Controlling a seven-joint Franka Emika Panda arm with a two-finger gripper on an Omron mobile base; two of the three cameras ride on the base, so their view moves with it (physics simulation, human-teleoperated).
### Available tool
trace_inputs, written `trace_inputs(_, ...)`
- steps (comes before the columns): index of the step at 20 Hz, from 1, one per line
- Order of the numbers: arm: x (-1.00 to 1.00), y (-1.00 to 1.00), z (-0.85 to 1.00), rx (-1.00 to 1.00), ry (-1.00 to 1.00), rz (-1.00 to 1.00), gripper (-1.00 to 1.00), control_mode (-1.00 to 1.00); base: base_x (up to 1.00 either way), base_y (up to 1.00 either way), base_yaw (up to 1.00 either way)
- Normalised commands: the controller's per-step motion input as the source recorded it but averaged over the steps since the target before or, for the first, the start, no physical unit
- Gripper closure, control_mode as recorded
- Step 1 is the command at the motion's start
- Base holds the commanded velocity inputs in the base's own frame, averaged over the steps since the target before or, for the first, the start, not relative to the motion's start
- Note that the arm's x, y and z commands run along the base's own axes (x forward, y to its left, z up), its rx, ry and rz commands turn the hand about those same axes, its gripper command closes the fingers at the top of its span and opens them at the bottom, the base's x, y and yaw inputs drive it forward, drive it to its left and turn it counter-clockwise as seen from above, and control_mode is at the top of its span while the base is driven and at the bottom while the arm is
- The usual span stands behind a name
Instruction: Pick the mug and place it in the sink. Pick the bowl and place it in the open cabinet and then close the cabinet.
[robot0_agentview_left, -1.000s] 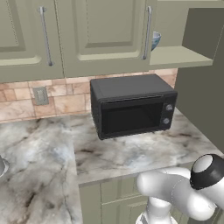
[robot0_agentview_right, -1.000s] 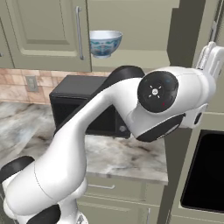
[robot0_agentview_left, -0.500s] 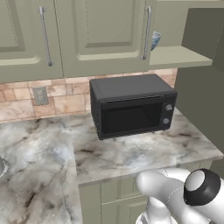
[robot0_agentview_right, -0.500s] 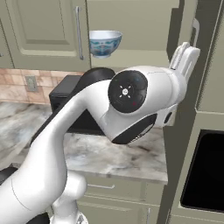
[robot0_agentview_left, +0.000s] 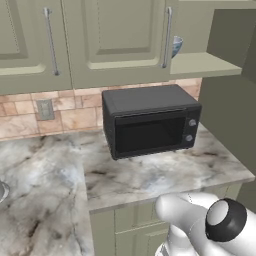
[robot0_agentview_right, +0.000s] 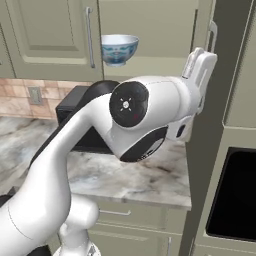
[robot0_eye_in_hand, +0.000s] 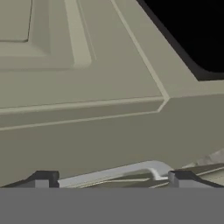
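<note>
The bowl (robot0_agentview_right: 119, 49) sits on the shelf of the open cabinet (robot0_agentview_right: 150, 30) at the top centre of the right base view; in the left base view only a sliver of it (robot0_agentview_left: 177, 46) peeks out past the closed door's bar handle (robot0_agentview_left: 167, 37), near the top right. The cabinet door (robot0_agentview_right: 206, 45) stands swung out at the upper right of the right base view, edge-on, with its handle (robot0_agentview_right: 213, 35) just above the gripper (robot0_agentview_right: 200, 67). The gripper is raised against that door edge, fingers pointing away to the right. In the hand view the two fingertips (robot0_eye_in_hand: 43, 178) sit well apart at the bottom, with the curved metal handle (robot0_eye_in_hand: 131, 169) lying between them and the green panelled door face (robot0_eye_in_hand: 87, 87) close behind; whether the pads touch the handle I cannot tell. A black microwave (robot0_agentview_left: 150, 120) stands on the marble counter (robot0_agentview_left: 150, 175) below the cabinet, mid-frame in the left base view.
</note>
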Motion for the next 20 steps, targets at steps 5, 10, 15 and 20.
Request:
trace_inputs(5,1.00,0.45,-0.03,0.09,0.01,0.06,-1.00,-1.00,0.00,0.00,0.00)
trace_inputs(10,1.00,0.58,-0.10,0.15,0.09,0.11,-1.00,-1.00,0.00,0.00,0.00)
trace_inputs(15,1.00,0.61,-0.12,0.13,0.05,0.13,-1.00,-1.00,0.00,0.00,0.00)
trace_inputs(20,1.00,0.64,-0.10,0.08,-0.02,0.11,-1.00,-1.00,0.00,0.00,0.00)
